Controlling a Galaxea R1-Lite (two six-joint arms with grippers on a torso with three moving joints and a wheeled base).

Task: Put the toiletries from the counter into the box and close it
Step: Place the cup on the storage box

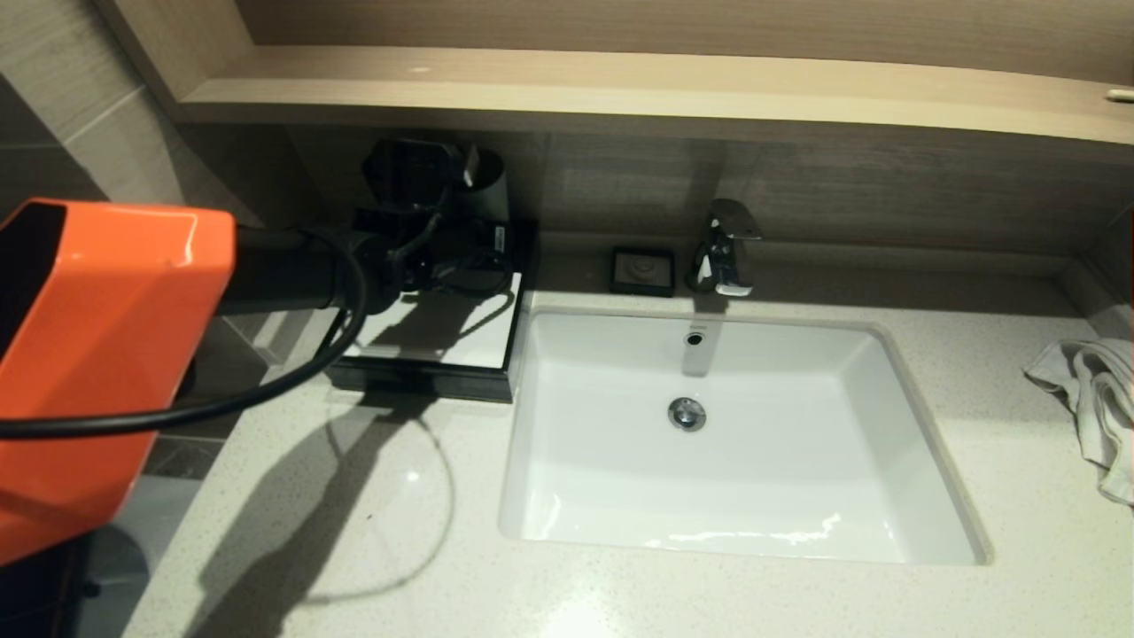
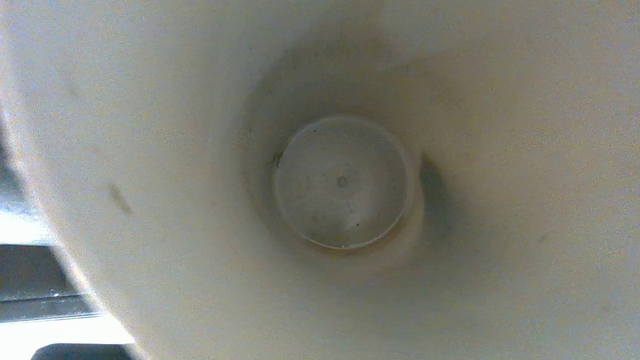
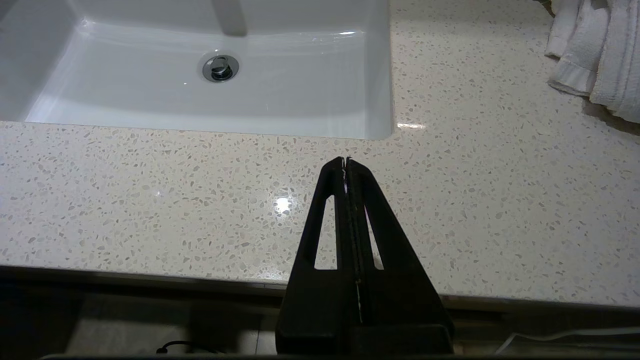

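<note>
On the speckled desk (image 1: 797, 602), the left pincer (image 1: 416, 177) is at the grey cup (image 2: 340, 182) over the box (image 1: 443, 346), grip unclear; the right pincer (image 3: 346, 160) hangs pressed closed.

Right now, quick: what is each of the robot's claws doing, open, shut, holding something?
Left gripper: at the grey cup; open or shut cannot be told.
Right gripper: shut, holding nothing.
</note>
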